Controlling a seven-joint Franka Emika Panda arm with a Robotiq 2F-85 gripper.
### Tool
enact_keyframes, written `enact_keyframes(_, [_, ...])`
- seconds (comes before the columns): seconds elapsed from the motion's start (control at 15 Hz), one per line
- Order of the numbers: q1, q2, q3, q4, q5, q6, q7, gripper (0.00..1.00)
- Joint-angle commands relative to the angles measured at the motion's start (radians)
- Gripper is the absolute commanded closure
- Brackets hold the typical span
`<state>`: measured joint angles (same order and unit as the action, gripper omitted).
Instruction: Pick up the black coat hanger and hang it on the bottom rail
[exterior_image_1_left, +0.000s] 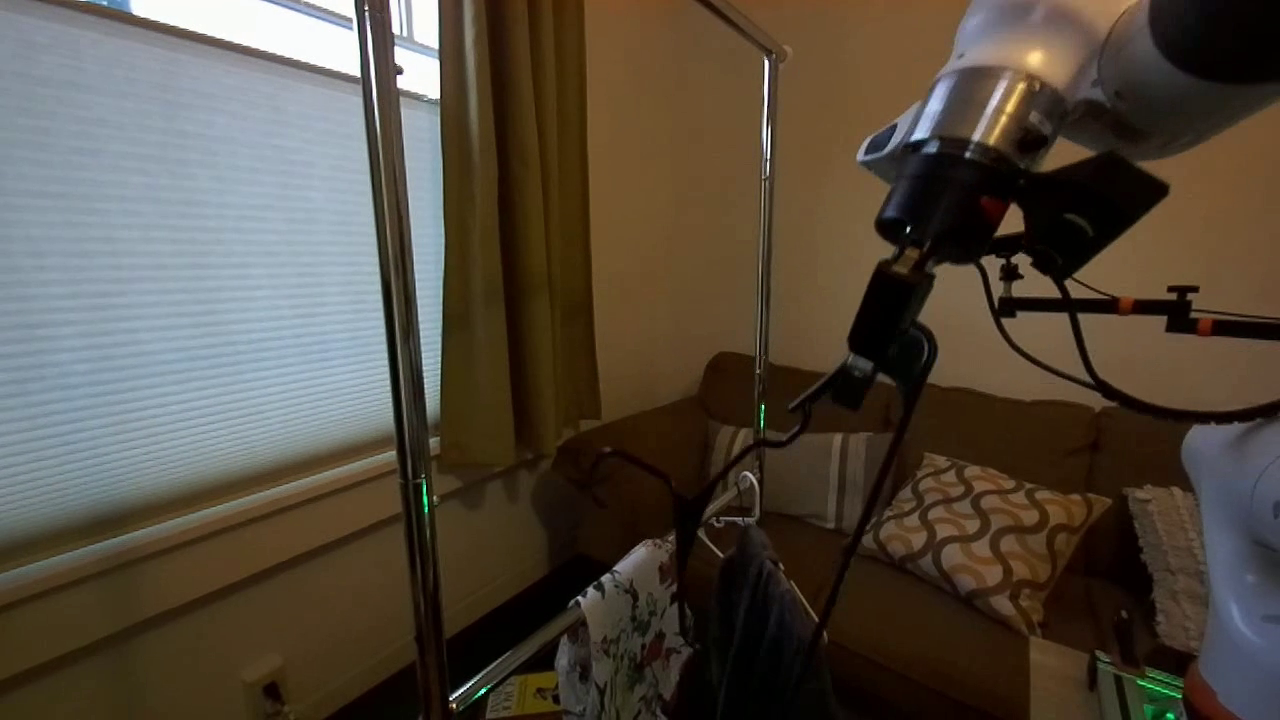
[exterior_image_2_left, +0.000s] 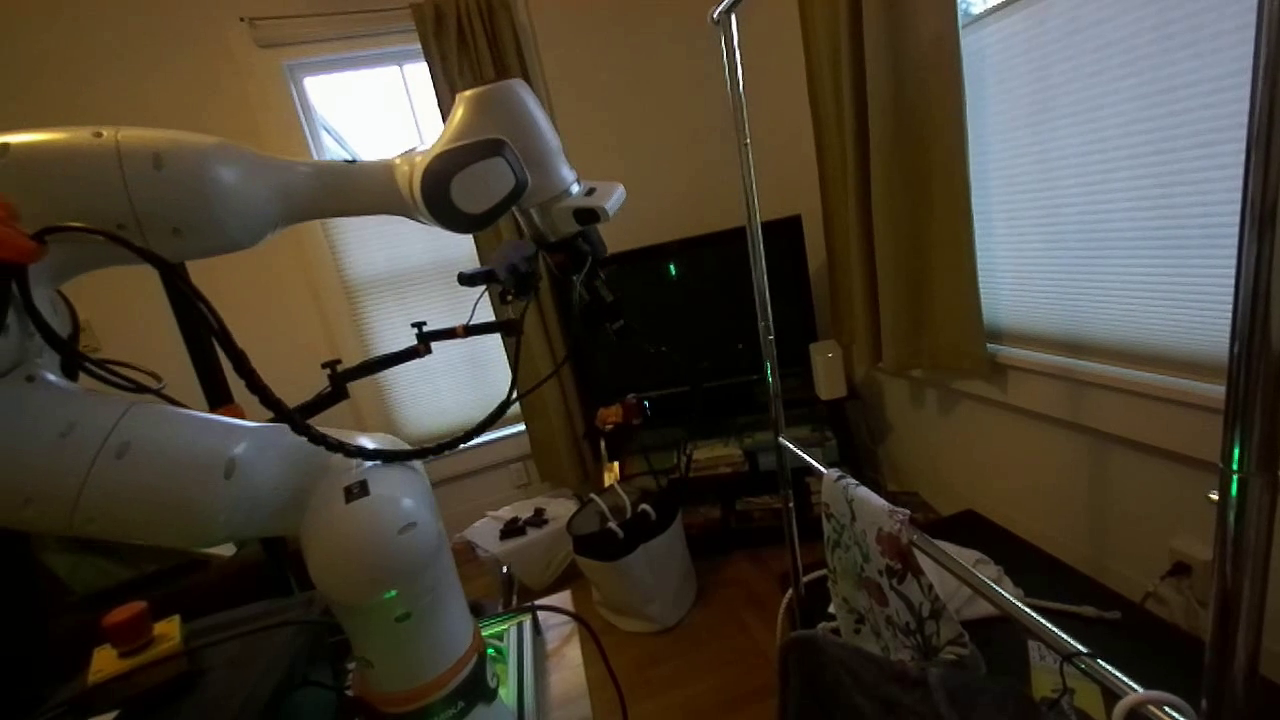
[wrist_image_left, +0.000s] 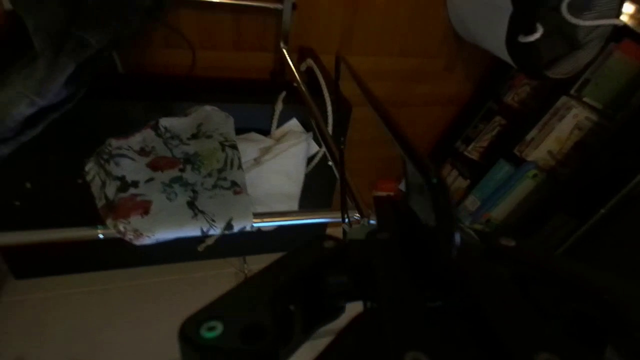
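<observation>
Bent white arm (exterior_image_2_left: 260, 190), downward-tilted end effector (exterior_image_1_left: 858, 376), black hanger (exterior_image_1_left: 687, 518) in grip.

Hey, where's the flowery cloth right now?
In an exterior view, the flowery cloth is low in the middle, draped over the shiny bottom rail, just left of the dark clothing.

Bottom rail (wrist_image_left: 300, 218) common to all views
</observation>
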<state>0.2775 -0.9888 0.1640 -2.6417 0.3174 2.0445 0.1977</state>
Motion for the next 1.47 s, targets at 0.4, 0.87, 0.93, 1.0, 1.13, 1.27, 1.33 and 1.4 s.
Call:
enact_keyframes(0.4, [-0.046, 0.075, 0.08, -0.109, 0.007, 0.128, -0.036, 0.99])
enact_keyframes(0.87, [-0.017, 0.413, 0.212, -0.131, -0.057, 0.667, -0.066, 0.99])
enact_keyframes(0.93, [-0.012, 0.453, 0.201, -0.131, -0.071, 0.697, -0.062, 0.99])
enact_keyframes(1.0, [0.002, 0.495, 0.181, -0.131, -0.073, 0.719, -0.065, 0.99])
enact_keyframes(1.13, [0.031, 0.567, 0.151, -0.13, -0.066, 0.743, -0.076, 0.99])
enact_keyframes(1.27, [0.042, 0.626, 0.136, -0.124, -0.063, 0.796, -0.077, 0.99])
enact_keyframes(1.33, [0.039, 0.648, 0.135, -0.119, -0.068, 0.827, -0.069, 0.99])
enact_keyframes(1.4, [0.027, 0.662, 0.141, -0.116, -0.08, 0.865, -0.05, 0.99])
